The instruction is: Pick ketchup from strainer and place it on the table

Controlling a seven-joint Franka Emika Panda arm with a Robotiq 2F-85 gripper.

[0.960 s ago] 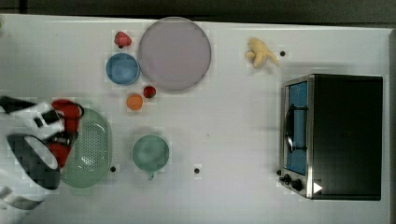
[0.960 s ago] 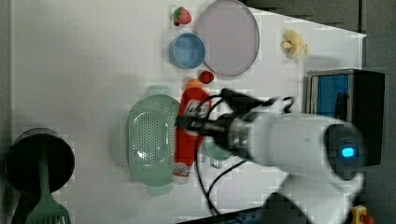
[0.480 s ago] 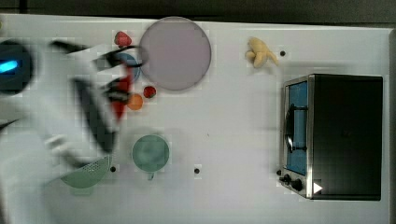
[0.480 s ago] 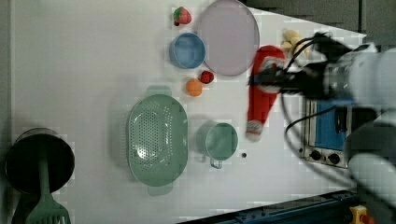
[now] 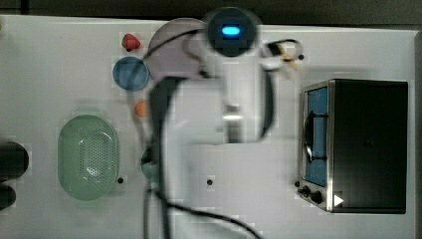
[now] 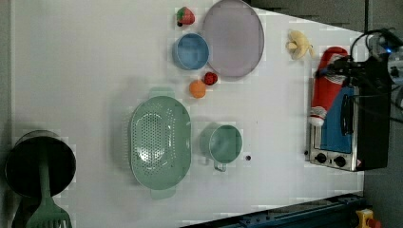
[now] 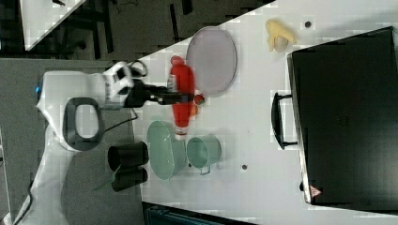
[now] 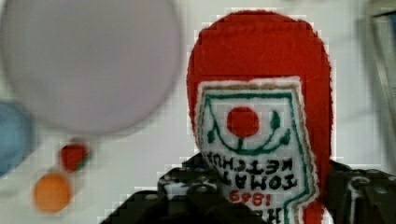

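Dark metal is the first thing I meet at the left view's left: a black pot [image 6: 40,164] holding a green spatula [image 6: 46,209], sitting on the white table [image 6: 85,61]. Moving right in the left view I come to the pale green strainer [image 6: 160,141], lying with its perforated bottom bare, and just to its right the round green cup [image 6: 224,143]. Above them sit the orange ball [image 6: 197,89], a small red fruit [image 6: 210,78], the blue bowl [image 6: 191,51], the strawberry [image 6: 185,16] and the big lilac plate [image 6: 233,38]. Further right I see the banana [image 6: 299,43] near the table's far edge, and then the ketchup [image 6: 324,84], held up off the table in front of the toaster oven [image 6: 354,126], well apart from the strainer, its white cap pointing toward the left view's bottom. The gripper [image 6: 343,67] clamps the bottle across its upper red body. In the wrist view the ketchup [image 8: 259,116] fills the gap between the black fingers [image 8: 194,184], one at each side of the label, so I read the jaws as closed on the bottle. In the right view the ketchup [image 7: 181,101] hangs crosswise to the gripper [image 7: 180,97], above the table between plate and strainer.
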